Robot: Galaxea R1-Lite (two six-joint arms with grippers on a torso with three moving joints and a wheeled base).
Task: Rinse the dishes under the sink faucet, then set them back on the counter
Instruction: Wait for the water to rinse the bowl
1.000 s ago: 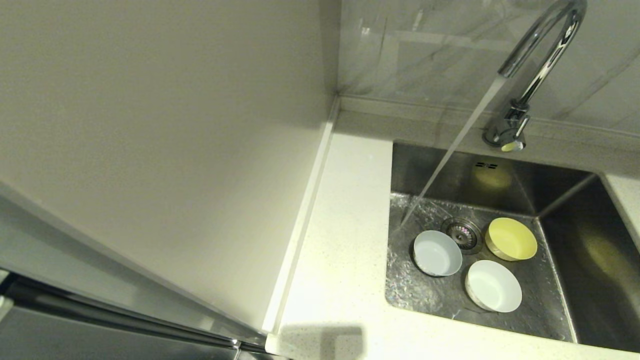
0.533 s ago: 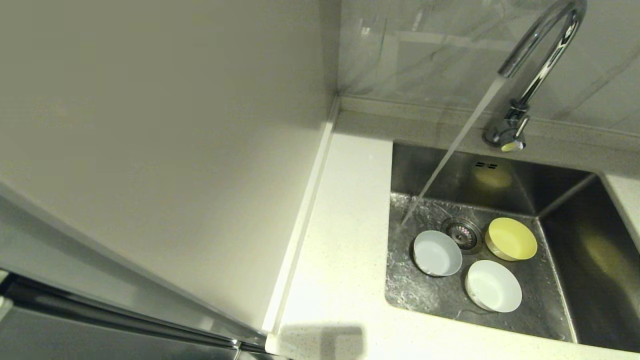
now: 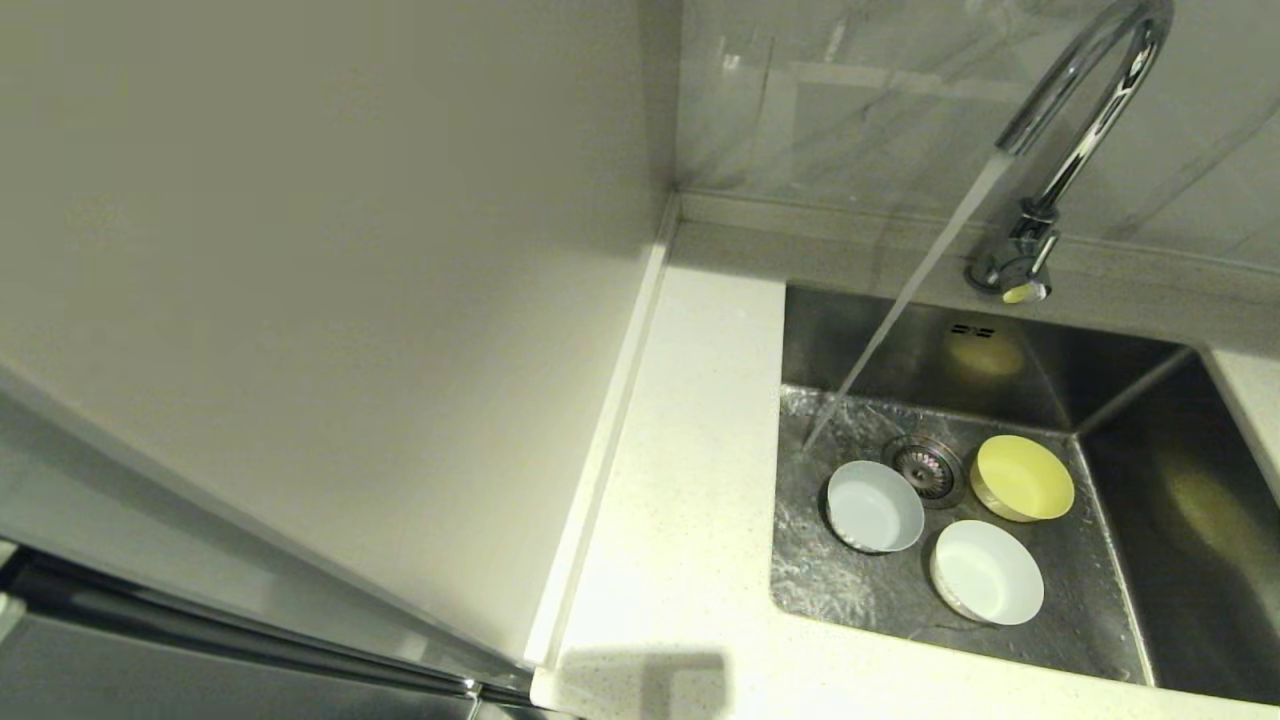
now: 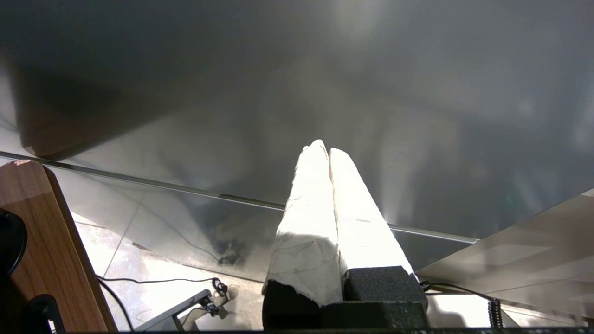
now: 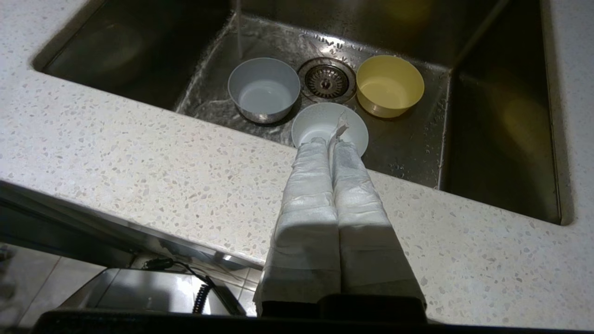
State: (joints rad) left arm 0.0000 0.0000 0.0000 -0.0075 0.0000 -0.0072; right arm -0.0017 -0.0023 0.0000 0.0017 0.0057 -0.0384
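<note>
Three bowls stand upright on the sink (image 3: pixel 1110 600) floor around the drain (image 3: pixel 925 466): grey-blue bowl (image 3: pixel 874 506) (image 5: pixel 263 89) on the left, yellow bowl (image 3: pixel 1022 478) (image 5: pixel 390 85) on the right, white bowl (image 3: pixel 986 572) (image 5: pixel 320 121) nearest me. The faucet (image 3: pixel 1085 100) runs, and its stream lands on the sink floor just behind the grey-blue bowl. My right gripper (image 5: pixel 330 141) is shut and empty, held over the counter's (image 5: pixel 139 153) front edge, short of the white bowl. My left gripper (image 4: pixel 323 149) is shut and empty, parked low beside a grey panel. Neither gripper shows in the head view.
A plain pale side panel (image 3: pixel 300 300) rises on the left of the counter strip (image 3: pixel 680 500). A tiled wall (image 3: pixel 850 90) stands behind the sink. A wooden board (image 4: pixel 46 241) and cables on the floor show in the left wrist view.
Nothing has moved; the water keeps running and only the ripples on the sink floor differ.
</note>
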